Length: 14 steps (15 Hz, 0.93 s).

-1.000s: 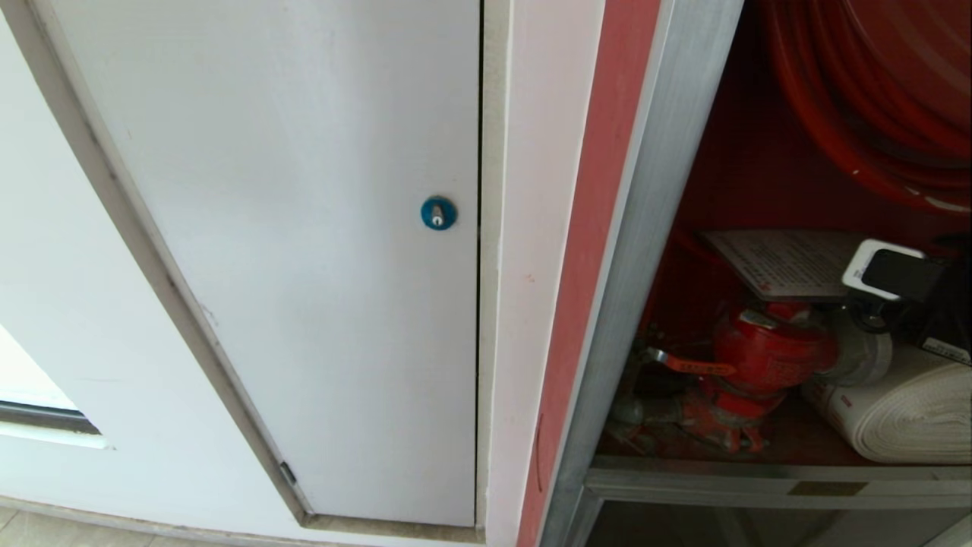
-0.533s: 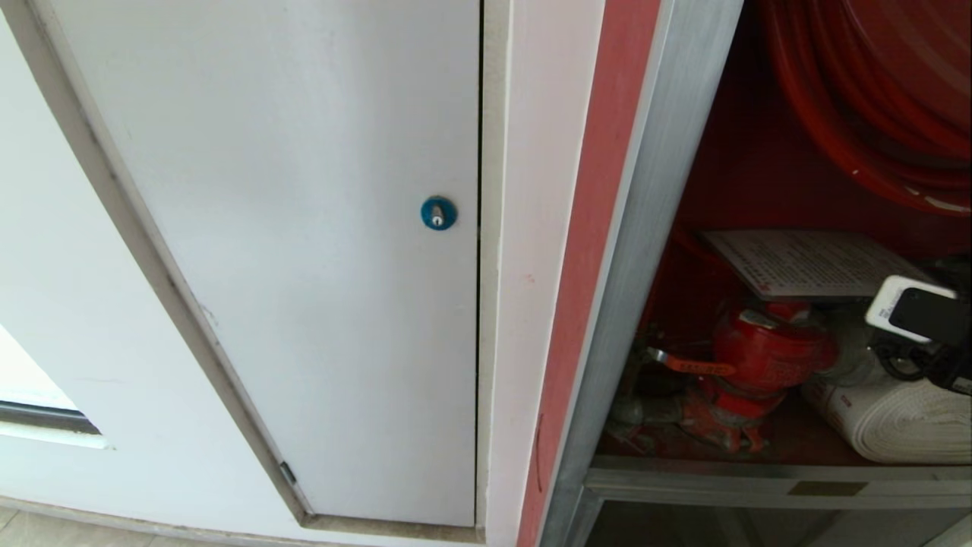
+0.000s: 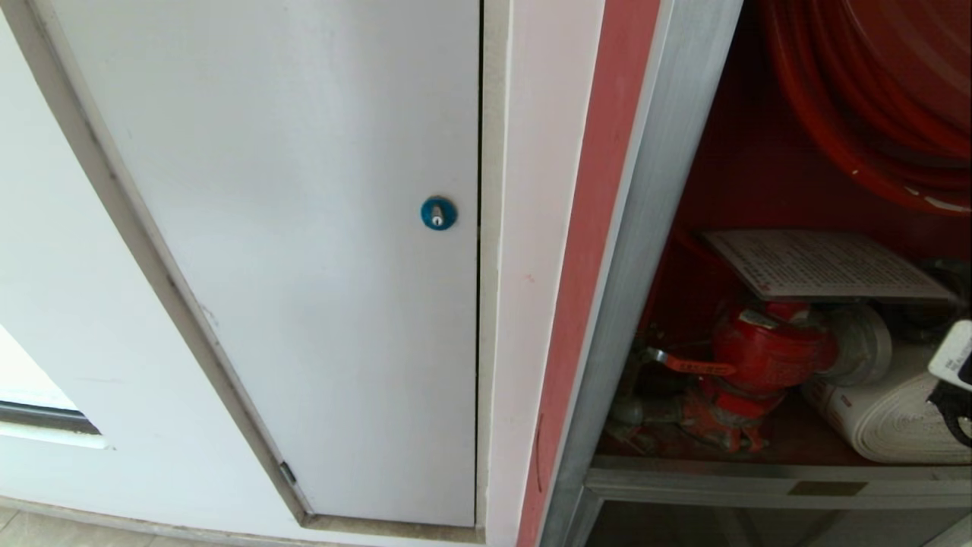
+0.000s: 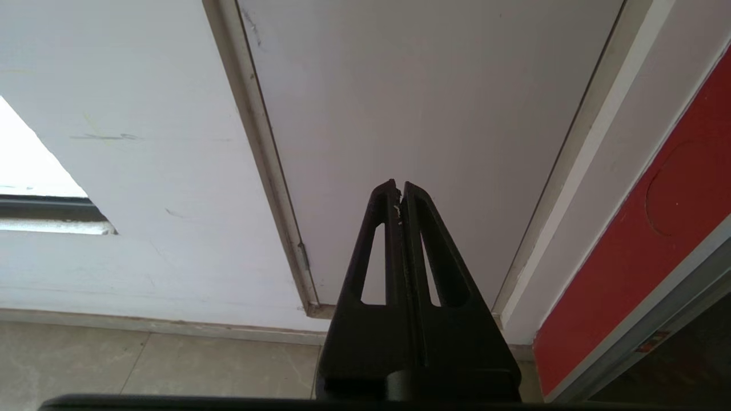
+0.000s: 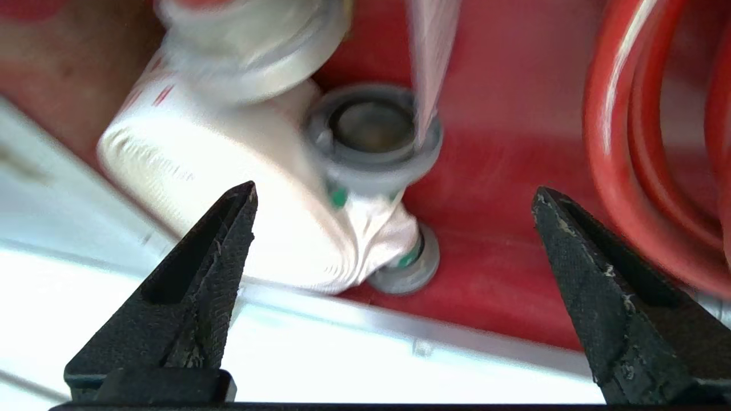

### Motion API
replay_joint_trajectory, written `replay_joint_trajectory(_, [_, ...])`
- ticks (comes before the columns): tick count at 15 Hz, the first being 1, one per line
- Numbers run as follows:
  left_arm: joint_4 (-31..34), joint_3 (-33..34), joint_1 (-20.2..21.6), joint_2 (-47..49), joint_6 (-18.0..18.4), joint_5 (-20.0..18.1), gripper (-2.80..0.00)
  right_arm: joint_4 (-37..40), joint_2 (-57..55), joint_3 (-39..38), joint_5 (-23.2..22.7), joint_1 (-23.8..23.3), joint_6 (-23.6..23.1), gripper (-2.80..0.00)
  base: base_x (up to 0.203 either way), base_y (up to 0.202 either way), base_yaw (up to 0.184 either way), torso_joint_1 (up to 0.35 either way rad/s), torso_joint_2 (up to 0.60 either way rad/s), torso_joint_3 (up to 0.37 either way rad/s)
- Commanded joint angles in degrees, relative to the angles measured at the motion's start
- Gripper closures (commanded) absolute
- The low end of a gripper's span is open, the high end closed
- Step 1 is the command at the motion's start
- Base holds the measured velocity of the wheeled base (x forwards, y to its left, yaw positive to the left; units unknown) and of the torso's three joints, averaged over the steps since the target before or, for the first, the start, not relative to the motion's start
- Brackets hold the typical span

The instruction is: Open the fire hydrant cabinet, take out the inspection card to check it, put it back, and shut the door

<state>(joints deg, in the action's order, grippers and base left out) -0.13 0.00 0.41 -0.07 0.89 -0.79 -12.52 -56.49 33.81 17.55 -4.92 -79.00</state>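
The fire hydrant cabinet (image 3: 653, 228) stands open at the right of the head view, its inside red. The inspection card (image 3: 820, 264) lies flat on top of the red valve (image 3: 767, 357); in the right wrist view the card (image 5: 432, 51) shows edge-on. My right gripper (image 5: 394, 191) is open and empty, below and to the right of the card, level with the white rolled hose (image 5: 228, 188). Only the right wrist (image 3: 955, 365) shows at the head view's right edge. My left gripper (image 4: 400, 191) is shut and parked facing the white panel. The door is out of view.
A white panel (image 3: 304, 228) with a round blue lock (image 3: 438, 213) fills the left. The red hose reel (image 3: 873, 91) hangs above the card. Grey hose couplings (image 5: 371, 131) sit behind the rolled hose (image 3: 896, 418). The silver sill (image 3: 759, 482) crosses below.
My right gripper has let the card lie on the valve and has drawn back and to the right, almost out of the head view, its jaws widening. The left arm has not moved.
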Motion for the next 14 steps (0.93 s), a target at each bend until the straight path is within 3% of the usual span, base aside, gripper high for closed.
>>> replay_joint_trajectory(1, [0.0, 0.1, 0.0, 0.1, 0.0, 0.0, 0.00, 5.1, 8.5, -0.7, 0.1, 0.0, -0.3, -2.80, 0.000, 0.000, 0.000, 0.000, 0.00, 0.000])
replay_joint_trajectory(6, [0.0, 0.1, 0.0, 0.1, 0.0, 0.0, 0.00, 9.5, 18.2, -2.3, 0.3, 0.0, -0.2, -2.80, 0.000, 0.000, 0.000, 0.000, 0.00, 0.000])
replay_joint_trajectory(7, [0.0, 0.1, 0.1, 0.1, 0.0, 0.0, 0.00, 9.6, 19.3, -2.3, 0.2, 0.0, -0.3, 0.00, 0.000, 0.000, 0.000, 0.000, 0.00, 0.000])
replay_joint_trajectory(13, [0.0, 0.1, 0.0, 0.1, 0.0, 0.0, 0.00, 13.0, 23.7, -1.9, 0.2, 0.0, 0.7, 0.00, 0.000, 0.000, 0.000, 0.000, 0.00, 0.000])
replay_joint_trajectory(14, [0.0, 0.1, 0.1, 0.1, 0.0, 0.0, 0.00, 13.0, 24.3, -2.0, 0.2, 0.0, 3.8, 0.00, 0.000, 0.000, 0.000, 0.000, 0.00, 0.000])
